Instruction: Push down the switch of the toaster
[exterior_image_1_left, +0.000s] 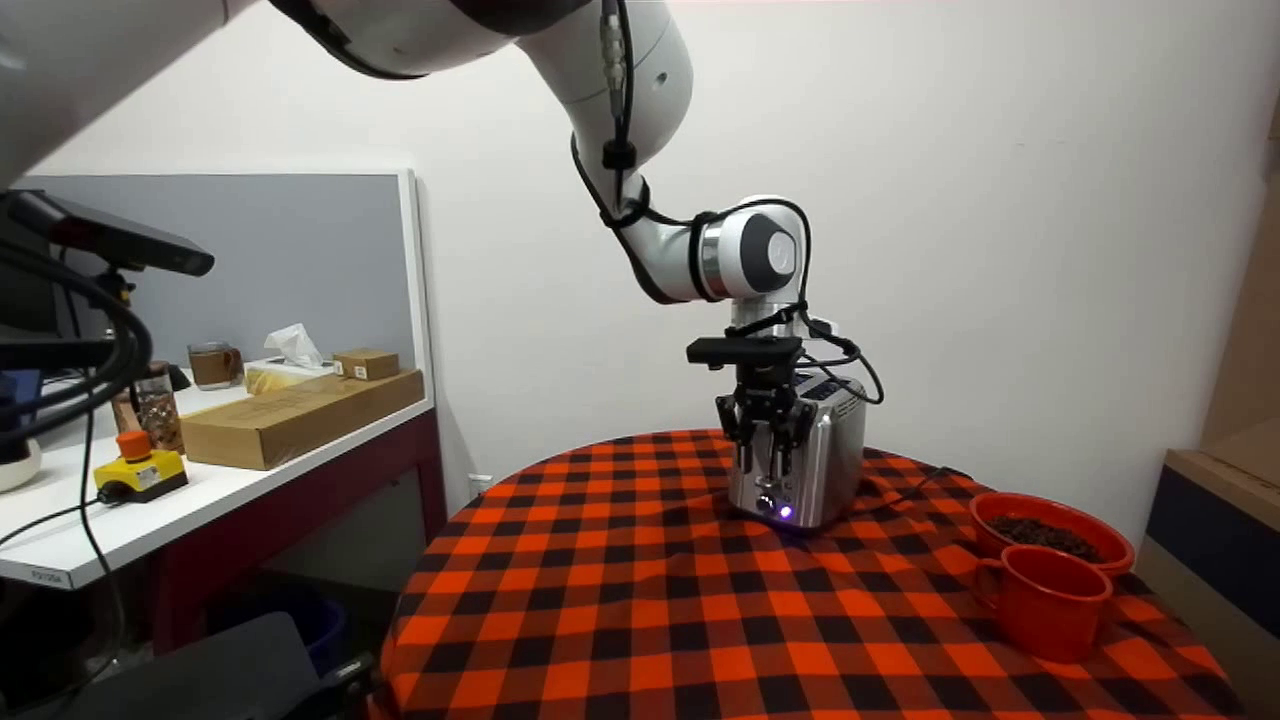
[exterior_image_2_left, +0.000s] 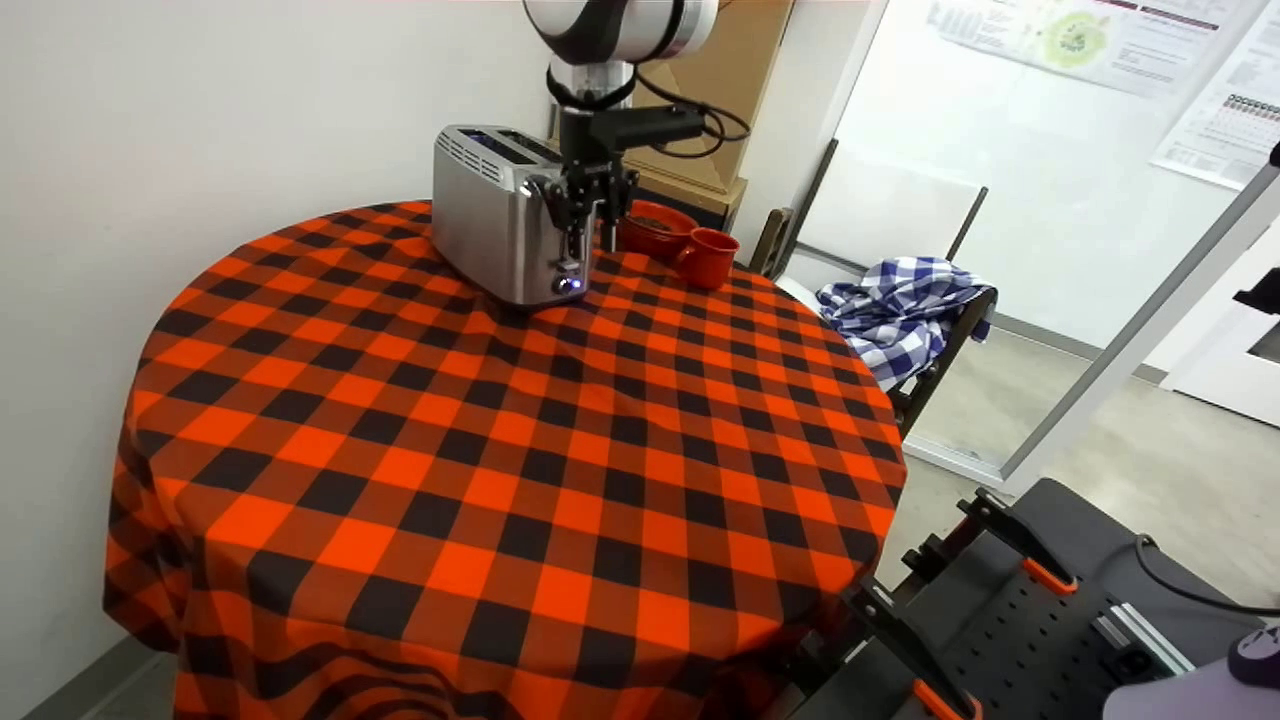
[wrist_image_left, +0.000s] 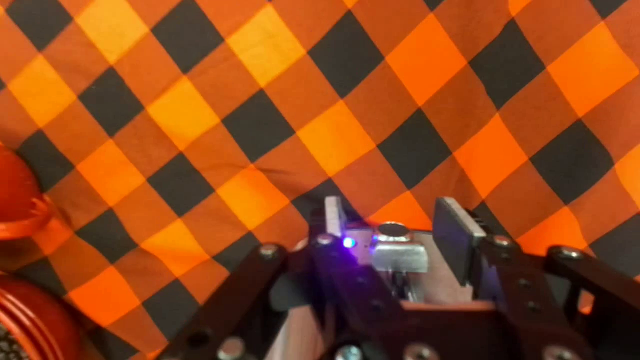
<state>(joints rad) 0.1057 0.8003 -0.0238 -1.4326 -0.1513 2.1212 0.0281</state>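
On red-and-black checked tablecloth (exterior_image_1_left: 600, 600), near the wall (exterior_image_1_left: 1000, 250): silver toaster (exterior_image_1_left: 840, 460), with gripper (exterior_image_1_left: 764, 465) at its narrow end

Far left, in an exterior view: white desk (exterior_image_1_left: 230, 485), standing apart from the tablecloth, long cardboard box (exterior_image_1_left: 305, 415) laid upon it.

Left: curved edge of the cloth. From this edge a broad bare stretch of checks runs to the toaster and across the ground before its narrow end.

Centre: gripper, pointing down, released; pads (wrist_image_left: 457, 240) well parted on either side of the lever (wrist_image_left: 400, 257), with space at both flanks. Contact with the casing cannot be told.

Right of centre: toaster, upright, close to the wall-side edge; little room behind, more in front.

Right: dark cord (exterior_image_1_left: 905, 497) on the cloth; then red mug (exterior_image_1_left: 1052, 615) in front of red bowl (exterior_image_1_left: 1070, 510) of dark brown bits, both near the right-hand edge. Room here is narrower than at left.

Orientation of toaster: lever end turned from the wall, bearing round knob (exterior_image_1_left: 766, 504) and lit violet-blue light (exterior_image_1_left: 786, 511); lever low, just above the knob. Long axis follows the top slots (exterior_image_2_left: 497, 147), in an exterior view slanting from upper left down to lower right, lever end rightmost.
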